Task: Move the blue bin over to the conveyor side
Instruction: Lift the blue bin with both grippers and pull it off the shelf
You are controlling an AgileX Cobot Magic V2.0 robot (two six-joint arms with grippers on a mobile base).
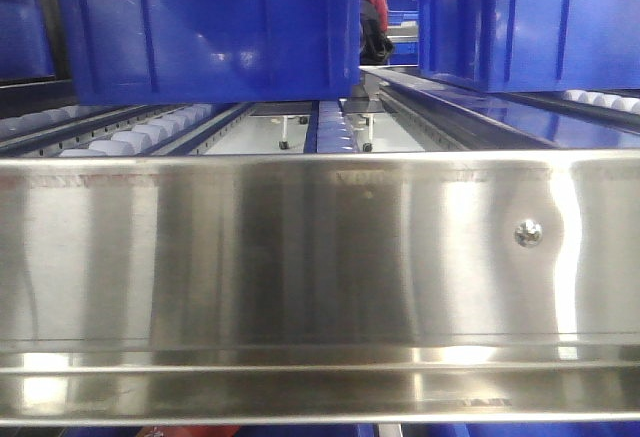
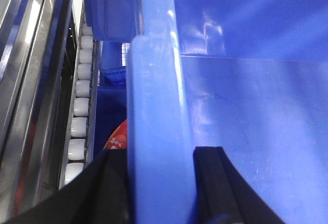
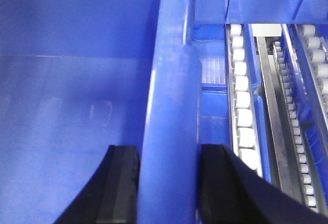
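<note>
Clamping the blue bin (image 1: 200,27) by its thick rim, left claw (image 2: 160,155) and right claw (image 3: 169,151) each pinch a side wall. It is above the roller rack (image 1: 130,132), behind the steel rail (image 1: 300,257). Likely stiff, bulky and slippery, so keep hold of the rim. Conveyor rollers in view, bin floor hidden.

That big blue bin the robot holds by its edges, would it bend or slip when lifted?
Probably stiff: the blue bin has a thick rim and raised ribs. Its glossy plastic looks slippery, though the left hand and right hand each clamp the rim. What shows inside is empty, so likely light for its size.
</note>
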